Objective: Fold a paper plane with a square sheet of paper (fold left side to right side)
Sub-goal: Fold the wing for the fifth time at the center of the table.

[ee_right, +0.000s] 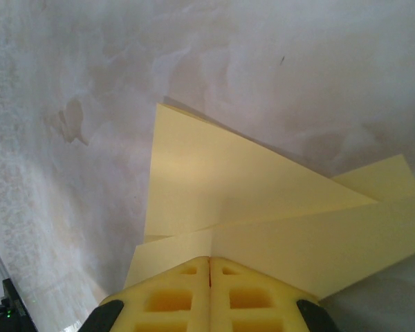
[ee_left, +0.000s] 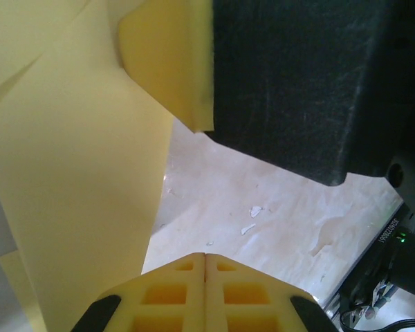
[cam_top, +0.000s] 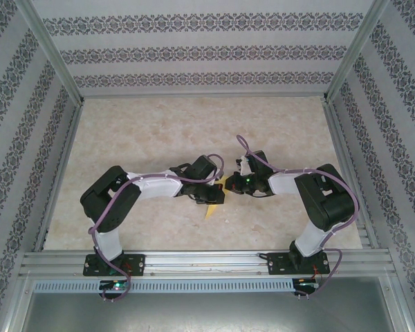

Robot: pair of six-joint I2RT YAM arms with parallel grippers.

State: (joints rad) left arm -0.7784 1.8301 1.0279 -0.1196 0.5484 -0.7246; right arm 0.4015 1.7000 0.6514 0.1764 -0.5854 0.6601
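Note:
The square sheet of paper (cam_top: 210,207) is yellow and folded into pointed, overlapping layers, and it lies at the table's middle between both arms. In the right wrist view the paper (ee_right: 214,187) spreads out from my right gripper (ee_right: 209,259), which is shut on its near edge, with a small crease at the seam of the fingers. My left gripper (ee_left: 205,256) is shut with nothing between its fingertips. The paper (ee_left: 76,173) rises close on its left. In the top view the left gripper (cam_top: 219,195) and right gripper (cam_top: 230,185) almost touch.
The pale marbled tabletop (cam_top: 194,131) stretches wide behind the arms, inside patterned walls and metal rails (cam_top: 194,259). In the left wrist view the right arm's black body (ee_left: 297,83) looms at the upper right. Small white flecks (ee_left: 254,211) dot the table.

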